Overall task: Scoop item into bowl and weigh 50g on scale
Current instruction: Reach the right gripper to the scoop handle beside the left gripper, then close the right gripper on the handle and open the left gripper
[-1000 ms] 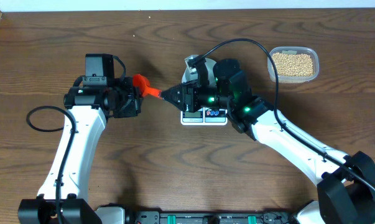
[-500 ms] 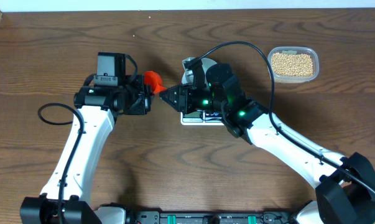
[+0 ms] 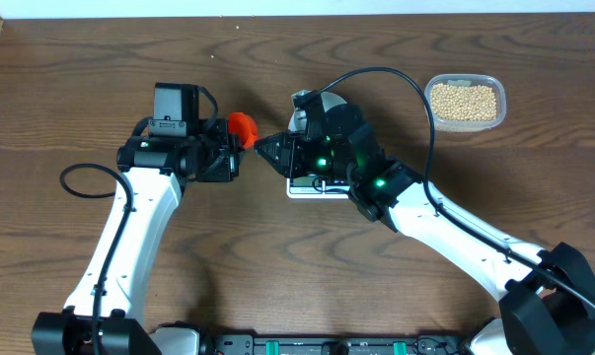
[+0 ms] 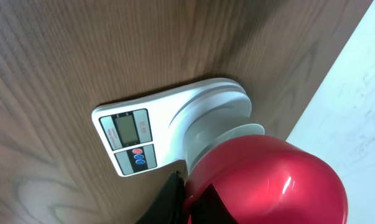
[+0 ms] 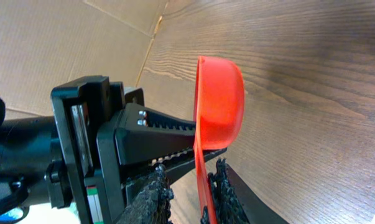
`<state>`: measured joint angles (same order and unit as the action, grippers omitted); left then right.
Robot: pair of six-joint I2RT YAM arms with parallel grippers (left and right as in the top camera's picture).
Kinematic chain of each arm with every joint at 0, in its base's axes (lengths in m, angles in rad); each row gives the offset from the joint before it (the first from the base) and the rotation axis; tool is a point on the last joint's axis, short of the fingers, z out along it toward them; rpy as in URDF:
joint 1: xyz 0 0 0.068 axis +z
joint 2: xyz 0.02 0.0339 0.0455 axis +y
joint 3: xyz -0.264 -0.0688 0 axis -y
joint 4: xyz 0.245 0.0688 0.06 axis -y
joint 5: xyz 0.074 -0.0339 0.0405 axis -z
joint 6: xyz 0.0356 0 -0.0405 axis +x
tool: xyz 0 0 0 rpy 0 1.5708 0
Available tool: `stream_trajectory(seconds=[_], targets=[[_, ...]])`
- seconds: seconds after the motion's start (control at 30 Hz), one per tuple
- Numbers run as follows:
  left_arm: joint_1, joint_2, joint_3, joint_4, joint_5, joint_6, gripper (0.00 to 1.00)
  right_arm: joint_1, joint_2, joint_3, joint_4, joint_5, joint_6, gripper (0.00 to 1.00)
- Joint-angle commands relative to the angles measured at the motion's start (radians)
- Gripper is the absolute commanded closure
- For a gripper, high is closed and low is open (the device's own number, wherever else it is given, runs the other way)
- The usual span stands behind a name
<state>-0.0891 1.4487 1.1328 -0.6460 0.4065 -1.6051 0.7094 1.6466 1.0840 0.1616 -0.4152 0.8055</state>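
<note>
A red scoop (image 3: pixel 242 125) hangs between my two grippers, left of the scale. My left gripper (image 3: pixel 236 146) is shut on it near its cup, which fills the lower right corner of the left wrist view (image 4: pixel 262 180). My right gripper (image 3: pixel 263 150) is open. In the right wrist view the scoop's handle (image 5: pixel 203 180) stands between its fingers (image 5: pixel 151 193), against the right one and with a gap on the left. The white scale (image 3: pixel 307 184) lies under my right arm. The pale bowl (image 4: pixel 221 132) sits on the scale (image 4: pixel 143 134). The beans (image 3: pixel 464 101) fill a clear tub.
The clear plastic tub (image 3: pixel 430 108) stands at the back right, apart from the scale. My right arm and its cable cover most of the scale and bowl from above. The table's far edge (image 3: pixel 297 14) meets a white wall.
My left arm has moved right with the scoop, bringing its handle in between my right gripper's fingers. In the last half second almost nothing has moved.
</note>
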Motion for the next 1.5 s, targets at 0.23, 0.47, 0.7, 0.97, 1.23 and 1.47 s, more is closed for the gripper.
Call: stream_trajectory(seconds=[0.23, 0.47, 0.7, 0.97, 1.23, 1.47], targets=[[-0.024, -0.005, 0.003, -0.003, 0.013, -0.013, 0.93, 0.011, 0.022, 0.015, 0.003, 0.044, 0.010, 0.79], [-0.028, -0.005, 0.003, -0.003, 0.013, -0.013, 0.93, 0.011, 0.022, 0.015, 0.003, 0.044, 0.009, 0.82], [-0.028, -0.005, 0.003, -0.003, 0.013, -0.013, 0.93, 0.011, 0.022, 0.015, 0.003, 0.051, 0.010, 0.90], [-0.028, -0.005, 0.003, -0.003, 0.013, -0.013, 0.92, 0.011, 0.022, 0.015, 0.003, 0.052, 0.009, 0.99], [-0.028, -0.005, 0.003, -0.003, 0.013, -0.013, 0.57, 0.011, 0.022, 0.015, 0.003, 0.066, 0.009, 0.99], [-0.028, -0.005, 0.003, 0.001, 0.012, -0.013, 0.48, 0.006, 0.022, 0.015, -0.013, 0.085, 0.009, 0.99]])
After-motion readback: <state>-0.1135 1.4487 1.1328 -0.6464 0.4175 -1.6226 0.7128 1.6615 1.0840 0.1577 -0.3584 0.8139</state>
